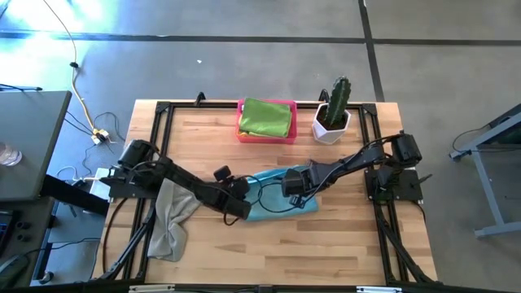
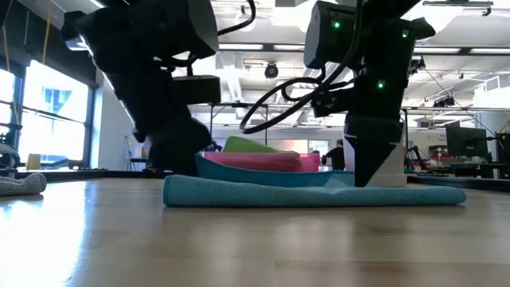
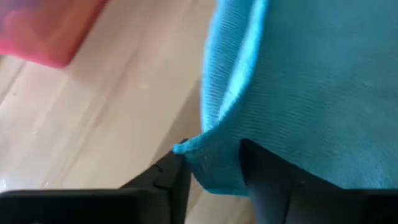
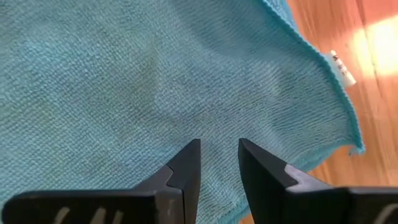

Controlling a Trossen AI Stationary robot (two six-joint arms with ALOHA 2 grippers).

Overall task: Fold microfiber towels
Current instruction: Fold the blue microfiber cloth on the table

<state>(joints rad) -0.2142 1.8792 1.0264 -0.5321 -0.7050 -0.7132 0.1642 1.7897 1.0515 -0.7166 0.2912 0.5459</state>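
A grey towel (image 1: 172,221) lies crumpled at the left side of the worktop (image 1: 326,244), its long axis running front to back, part of it under the left arm. Next, the left gripper (image 1: 241,205) sits low at the left end of the light blue towel (image 1: 281,195); its jaws stand partly open with the towel's corner hanging between them, loosely and not pinched tight. The blue towel lies folded mid-worktop, long axis left to right. The right gripper (image 4: 219,163) presses down on the towel, jaws slightly apart and holding nothing. Behind, a green towel (image 1: 265,117) rests in the pink tray (image 1: 241,130), beside a potted cactus (image 1: 334,110).
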